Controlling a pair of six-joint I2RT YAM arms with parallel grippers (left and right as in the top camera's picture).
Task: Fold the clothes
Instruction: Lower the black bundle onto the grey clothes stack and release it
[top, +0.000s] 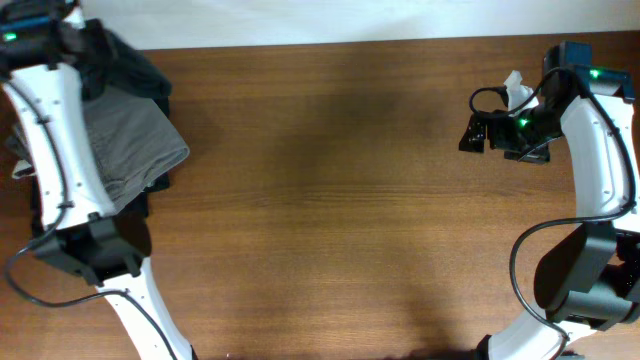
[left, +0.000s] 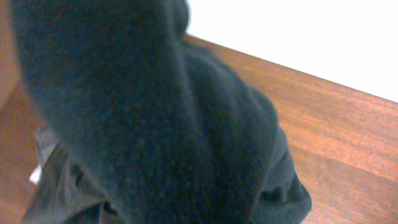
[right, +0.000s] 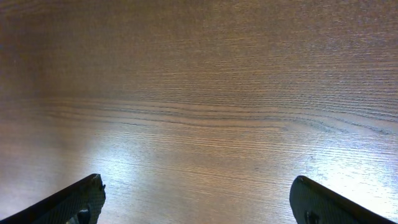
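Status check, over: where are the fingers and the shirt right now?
Right fingers wide open over the table. Left fingers hidden behind dark shirt, grip unclear. Shirt bunched by grey trousers, not yet folded.

Trousers (top: 135, 150) at left end of table (top: 330, 200), lying on another folded garment (top: 158, 188). T-shirt (top: 135, 70) bunched just behind trousers, touching them. Right gripper (top: 472, 133) well right of trousers, above table.
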